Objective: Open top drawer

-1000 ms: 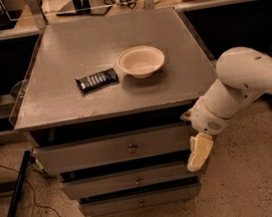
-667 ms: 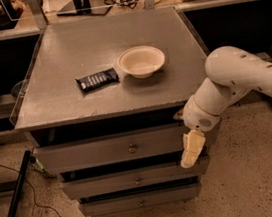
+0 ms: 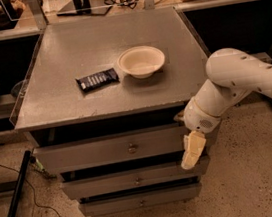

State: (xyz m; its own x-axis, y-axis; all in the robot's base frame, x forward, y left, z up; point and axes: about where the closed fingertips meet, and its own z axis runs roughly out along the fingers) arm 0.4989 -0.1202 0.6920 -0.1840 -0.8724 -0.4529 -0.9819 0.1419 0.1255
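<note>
Only one camera view here. The top drawer (image 3: 92,153) sits right under the grey cabinet top (image 3: 64,103), its brass knob (image 3: 132,148) dead centre, with two more drawer fronts (image 3: 111,183) below it. The gripper (image 3: 191,155) hangs pointing down over the drawer's right end, well right of the knob; it's open and not gripping anything. Up top there's a cream bowl (image 3: 141,61) just beside a dark snack bar (image 3: 97,79).

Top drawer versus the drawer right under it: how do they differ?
The top drawer front looks wider and taller than the second drawer, and its left end reaches farther left. The gripper hangs by the top drawer's right end, its tip over the second drawer's. Both are grey with a central knob.
</note>
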